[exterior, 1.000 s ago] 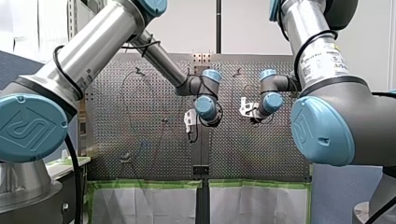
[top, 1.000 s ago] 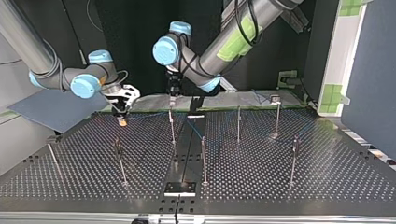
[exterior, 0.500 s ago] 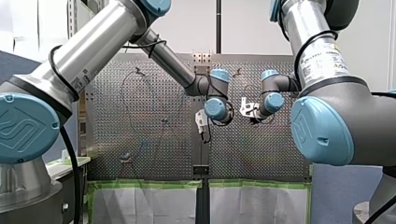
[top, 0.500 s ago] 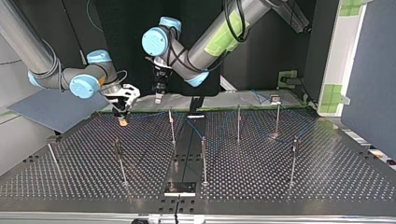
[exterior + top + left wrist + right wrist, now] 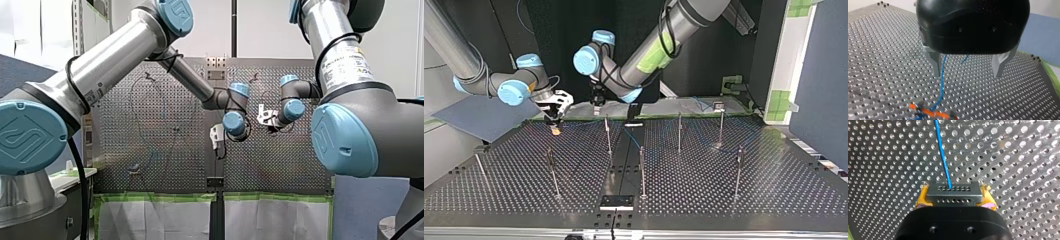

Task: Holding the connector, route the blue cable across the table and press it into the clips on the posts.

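Note:
In the right wrist view my right gripper [image 5: 955, 191] is shut, its yellow pads [image 5: 922, 199] clamped on a grey connector [image 5: 953, 198]. The blue cable [image 5: 941, 150] leaves the connector and runs ahead over the perforated table. In the top view this gripper [image 5: 555, 125] hangs low over the table's far left part. My left gripper [image 5: 596, 107] hovers just to its right, near a post [image 5: 608, 136]. In the left wrist view its metal fingers [image 5: 935, 65] stand wide apart with nothing between them. The blue cable [image 5: 941, 82] passes beneath one finger.
Several thin posts with clips stand on the table, among them one in the middle [image 5: 642, 170], one at right [image 5: 738, 170] and one at far right [image 5: 720, 125]. A black strip [image 5: 624, 165] runs down the table's middle. Green tape edges the far side [image 5: 664, 116].
My left arm has swung to the top view's left, carrying its open gripper toward my right gripper. My right gripper has stayed put, still shut on the connector.

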{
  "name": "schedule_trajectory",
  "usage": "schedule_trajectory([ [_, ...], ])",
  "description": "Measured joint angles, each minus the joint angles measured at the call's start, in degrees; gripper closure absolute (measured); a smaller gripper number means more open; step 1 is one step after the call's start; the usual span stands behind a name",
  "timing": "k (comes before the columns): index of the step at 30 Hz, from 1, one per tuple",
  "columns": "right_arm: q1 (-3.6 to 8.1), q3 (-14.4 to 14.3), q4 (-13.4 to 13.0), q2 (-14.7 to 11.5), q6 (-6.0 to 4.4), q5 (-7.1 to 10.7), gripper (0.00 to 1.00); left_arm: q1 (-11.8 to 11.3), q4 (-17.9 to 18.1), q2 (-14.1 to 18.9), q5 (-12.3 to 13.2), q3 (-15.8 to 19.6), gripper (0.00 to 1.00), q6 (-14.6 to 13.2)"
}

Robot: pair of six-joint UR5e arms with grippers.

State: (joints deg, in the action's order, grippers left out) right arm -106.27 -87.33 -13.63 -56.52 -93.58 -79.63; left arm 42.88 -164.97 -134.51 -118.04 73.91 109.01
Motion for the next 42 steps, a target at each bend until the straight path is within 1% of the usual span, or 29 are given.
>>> schedule_trajectory([
  [9, 0.14, 0.0, -0.01, 0.01, 0.03, 0.0, 1.0, 0.35, -0.11, -0.46, -0.61, -4.38, 0.0, 0.05],
  [14, 0.22, 0.0, 0.0, 0.0, 0.04, 0.0, 1.0, 0.0, -0.28, -2.4, -0.87, -6.88, 0.0, 0.11],
  [20, 0.3, 0.0, 0.0, 0.01, 0.04, 0.13, 1.0, -0.68, -2.51, -5.49, -0.7, -10.07, 0.0, 0.34],
  [24, 0.32, 0.0, -0.01, 0.0, 0.1, 0.2, 1.0, -0.95, -3.1, -7.53, -0.75, -12.3, 0.0, 0.39],
  [36, 0.46, 0.0, -0.01, 0.03, 0.09, 0.17, 1.0, -0.87, -3.23, -8.57, -0.89, -17.95, 0.0, 0.62],
  [38, 0.49, 0.0, -0.01, 0.03, 0.04, 0.18, 1.0, -1.04, -3.45, -9.05, -0.81, -18.61, 0.0, 0.64],
  [42, 0.5, 0.0, -0.01, 0.02, 0.02, 0.2, 1.0, -1.31, -5.08, -10.98, -0.86, -20.63, 0.0, 0.72],
])
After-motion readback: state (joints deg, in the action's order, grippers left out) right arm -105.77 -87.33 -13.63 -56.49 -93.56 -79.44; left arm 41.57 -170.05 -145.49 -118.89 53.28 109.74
